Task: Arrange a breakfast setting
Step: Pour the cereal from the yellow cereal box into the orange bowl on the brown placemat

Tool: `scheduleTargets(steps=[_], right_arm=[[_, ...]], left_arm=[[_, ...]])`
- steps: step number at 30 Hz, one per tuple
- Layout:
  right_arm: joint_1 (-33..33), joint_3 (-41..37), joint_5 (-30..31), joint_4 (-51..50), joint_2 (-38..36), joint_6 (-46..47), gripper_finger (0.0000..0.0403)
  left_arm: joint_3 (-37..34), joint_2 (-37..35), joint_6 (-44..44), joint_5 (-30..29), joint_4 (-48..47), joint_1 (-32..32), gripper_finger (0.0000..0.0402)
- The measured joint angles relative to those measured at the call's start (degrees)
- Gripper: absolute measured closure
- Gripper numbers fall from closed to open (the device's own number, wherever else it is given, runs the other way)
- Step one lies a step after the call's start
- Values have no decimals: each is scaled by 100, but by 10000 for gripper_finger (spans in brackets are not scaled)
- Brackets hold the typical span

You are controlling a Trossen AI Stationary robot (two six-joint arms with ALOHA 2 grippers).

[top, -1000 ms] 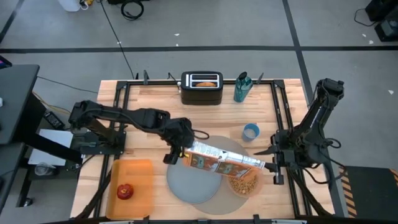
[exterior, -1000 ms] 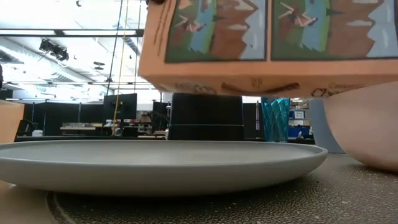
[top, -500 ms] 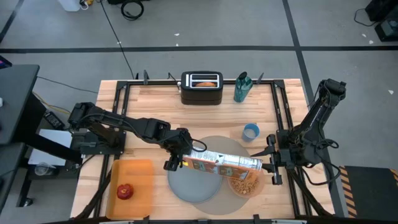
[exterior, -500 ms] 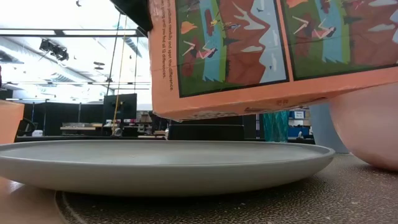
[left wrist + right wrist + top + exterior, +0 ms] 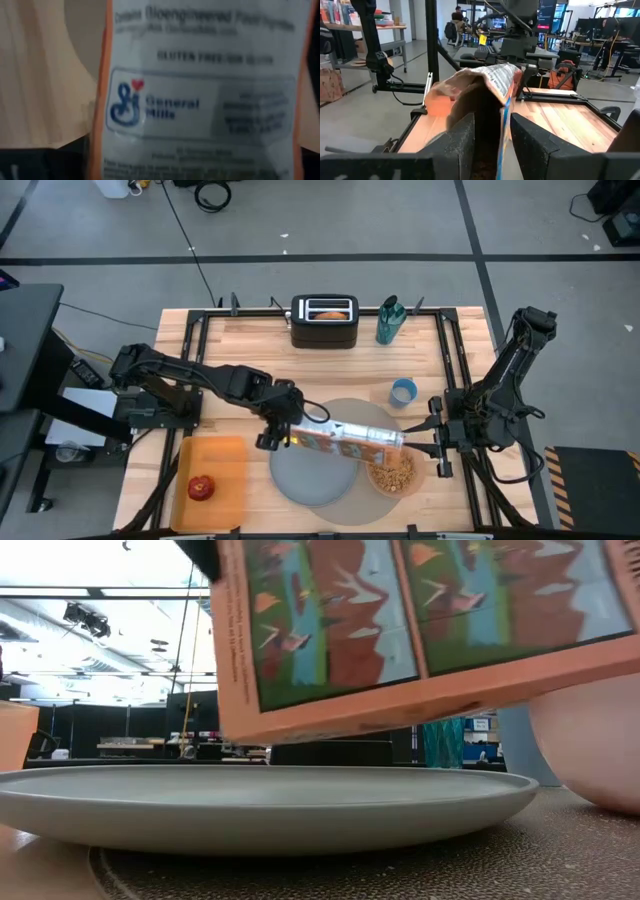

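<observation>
While clamped on the base of the cereal box [image 5: 345, 439], left gripper [image 5: 272, 430] holds it nearly level over the plate [image 5: 310, 475], open end above the pink bowl [image 5: 392, 476] — cereal already in there. Right gripper [image 5: 440, 438] parked at table's right edge, fingers apart, holding nothing. Mat [image 5: 375, 412], plate, bowl, cup [image 5: 403, 391] placed. Left to do, at a guess: bagel [image 5: 331, 311] sits in toaster [image 5: 324, 320], apple [image 5: 201, 487] on orange tray [image 5: 225, 460]; no spoon visible.
</observation>
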Motion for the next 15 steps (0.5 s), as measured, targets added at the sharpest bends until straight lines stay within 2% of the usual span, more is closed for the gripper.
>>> scheduleTargets(steps=[3, 7, 15], right_arm=[[-42, 1, -1, 1, 0, 13, 270], [-98, 5, -19, -13, 0, 86, 270], [-236, 5, -105, -130, 4, 132, 281]], left_arm=[[123, 0, -14, -44, -226, 6, 122], [238, -7, -12, -41, 125, -13, 122], [235, -7, -12, -24, 210, -40, 123]])
